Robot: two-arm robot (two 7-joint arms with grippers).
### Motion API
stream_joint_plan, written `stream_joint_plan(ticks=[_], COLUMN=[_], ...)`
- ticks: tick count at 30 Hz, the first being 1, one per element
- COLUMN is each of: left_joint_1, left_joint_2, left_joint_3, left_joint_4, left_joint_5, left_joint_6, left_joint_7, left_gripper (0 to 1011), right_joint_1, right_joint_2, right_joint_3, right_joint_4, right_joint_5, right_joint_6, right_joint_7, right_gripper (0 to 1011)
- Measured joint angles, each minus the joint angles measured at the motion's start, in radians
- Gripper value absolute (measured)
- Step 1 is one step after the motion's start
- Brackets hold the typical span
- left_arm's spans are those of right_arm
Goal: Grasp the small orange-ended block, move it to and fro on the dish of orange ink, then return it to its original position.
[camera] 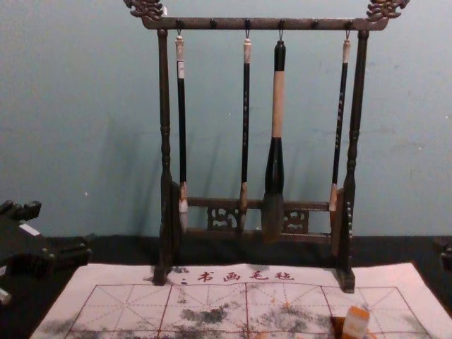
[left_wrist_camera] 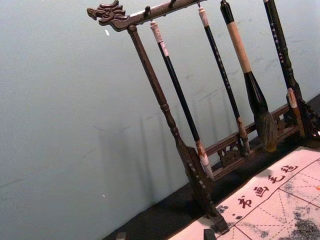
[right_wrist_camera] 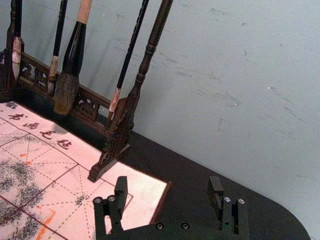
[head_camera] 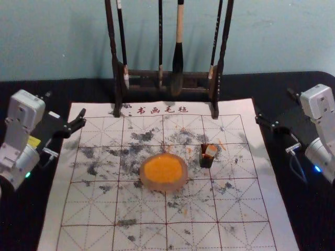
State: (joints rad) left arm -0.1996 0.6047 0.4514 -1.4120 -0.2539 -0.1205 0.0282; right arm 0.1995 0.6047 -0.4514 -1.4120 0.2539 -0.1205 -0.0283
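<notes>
The small block (head_camera: 211,151), pale with an orange end, stands tilted in a small dark holder (head_camera: 205,161) right of the dish. In the chest view the block (camera: 355,323) shows its orange end up. Orange ink (head_camera: 164,168) fills the round dish (head_camera: 164,186) on the mat. My left gripper (head_camera: 65,104) is open beyond the mat's left edge, well away from dish and block; its tips show in the left wrist view (left_wrist_camera: 165,235). Off the right edge, my right gripper (head_camera: 275,106) holds its fingers apart with nothing between them, as the right wrist view of the gripper (right_wrist_camera: 168,186) confirms.
A dark wooden rack (camera: 261,25) with several hanging brushes stands at the mat's back edge, before the wall. The ink-stained, gridded mat (head_camera: 89,209) lies on a black table (head_camera: 31,209). One large brush (camera: 275,169) hangs low in the rack.
</notes>
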Motion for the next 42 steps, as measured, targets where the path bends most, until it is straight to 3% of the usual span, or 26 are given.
stream_joint_plan(ticks=[42], left_joint_1=[0.0], left_joint_2=[0.0], left_joint_3=[0.0], left_joint_4=[0.0], left_joint_5=[0.0], left_joint_6=[0.0], left_joint_7=[0.0], left_gripper=[1001], right_joint_1=[0.0], right_joint_2=[0.0], right_joint_3=[0.0], right_joint_4=[0.0], right_joint_5=[0.0], right_joint_6=[0.0], right_joint_7=[0.0], right_gripper=[1000])
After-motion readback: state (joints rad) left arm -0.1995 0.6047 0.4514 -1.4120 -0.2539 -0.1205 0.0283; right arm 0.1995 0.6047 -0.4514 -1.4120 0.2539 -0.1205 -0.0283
